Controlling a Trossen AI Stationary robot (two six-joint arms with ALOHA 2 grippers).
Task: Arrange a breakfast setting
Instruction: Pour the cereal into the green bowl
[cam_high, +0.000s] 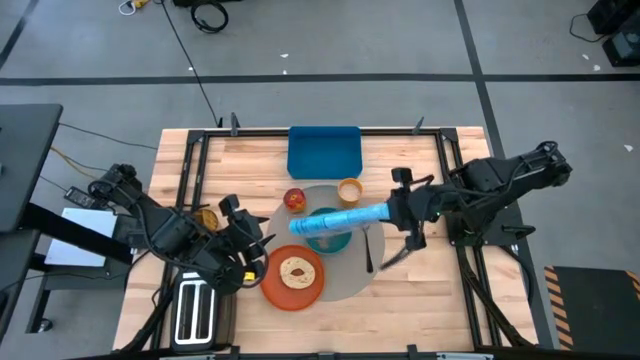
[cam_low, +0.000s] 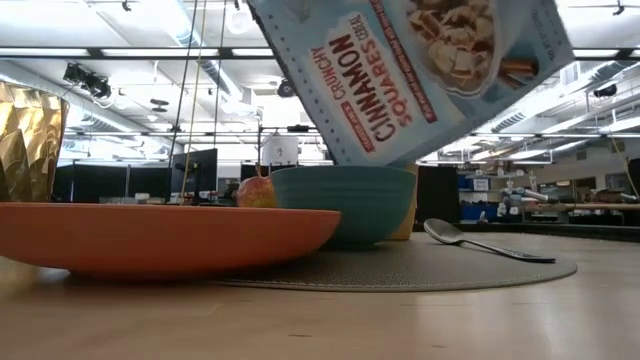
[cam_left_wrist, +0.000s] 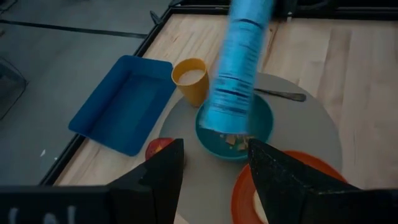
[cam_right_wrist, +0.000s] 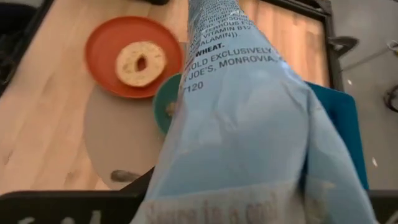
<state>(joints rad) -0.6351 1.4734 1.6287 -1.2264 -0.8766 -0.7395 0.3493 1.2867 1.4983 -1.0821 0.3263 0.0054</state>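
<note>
Right fingers hidden behind cereal bag (cam_right_wrist: 249, 124)

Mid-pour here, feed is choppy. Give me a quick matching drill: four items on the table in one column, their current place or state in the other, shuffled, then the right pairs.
Items:
1. cereal bag
2. round bread
3. metal spoon
4. red apple

Places or states:
A. lying on the grey mat beside the teal bowl
B. held tilted over the teal bowl by the right gripper
C. on the orange plate
D. on the mat near the small orange-yellow cup

Pairs: 1-B, 2-C, 3-A, 4-D
</note>
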